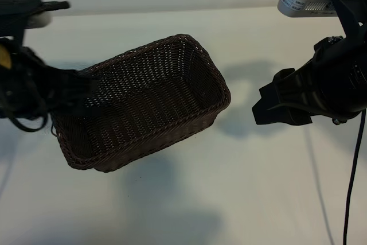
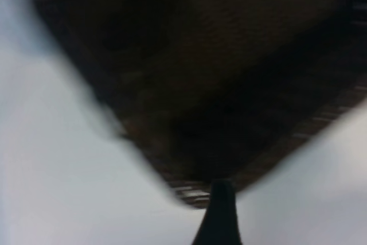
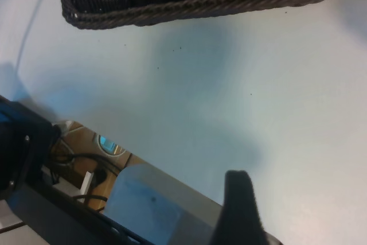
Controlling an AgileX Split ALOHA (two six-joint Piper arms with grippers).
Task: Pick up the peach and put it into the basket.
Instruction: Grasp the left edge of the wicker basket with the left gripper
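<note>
The peach shows in no view; its place cannot be told. The left gripper [image 1: 86,87], jaws wide and empty, sits at the basket [image 1: 172,61] rim; it should search there first. The right gripper [image 1: 269,107] hangs wide beyond the basket.

A large rectangular basket [image 1: 150,102] of dark brown woven wicker is seen on the white table [image 1: 258,187], set at an angle to the table's edges. A braided rim and sloping sides are shown, and its open top is turned upward. The peach cannot be made out in any view, including the visible part of the basket's inside.
</note>
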